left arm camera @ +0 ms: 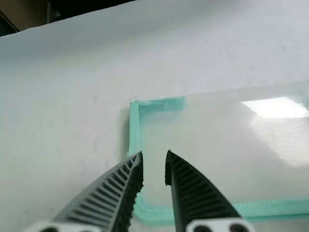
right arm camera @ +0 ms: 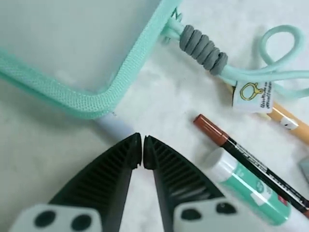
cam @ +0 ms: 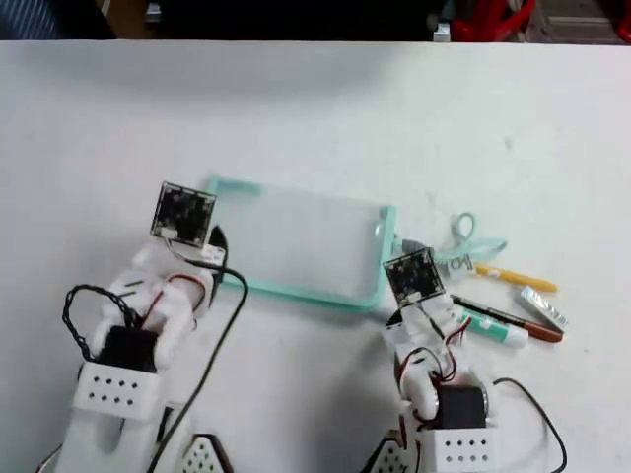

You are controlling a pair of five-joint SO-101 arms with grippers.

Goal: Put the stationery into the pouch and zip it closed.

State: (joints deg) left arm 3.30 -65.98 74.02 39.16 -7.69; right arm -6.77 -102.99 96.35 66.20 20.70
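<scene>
**White desk (cam: 315, 108), clear pouch between two arms**

Left fingers (left arm camera: 188, 193) parted by a narrow gap, gripping nothing, poised over one corner of the pouch (left arm camera: 133, 128). Mint-green edge just beside one tip, clear panel spread ahead of both. Right fingers (right arm camera: 111, 179) pressed tip to tip, nothing caught between them, low over bare desk just short of the pouch's opposite rounded corner. Just ahead of those tips, a pale stub (right arm camera: 113, 126) poking from under that corner, kind unclear. Close by, off to one side of the right fingers: brown marker (right arm camera: 217, 137) and glue stick (right arm camera: 251, 188), green and white, lying side by side. Farther out: zip cord (right arm camera: 203, 48) with a grey knot and a small tag (right arm camera: 251, 94), touching a yellow pencil (right arm camera: 289, 121). Beyond those, a small silvery item (cam: 544, 305). All stationery outside the pouch, flat on the desk.
</scene>
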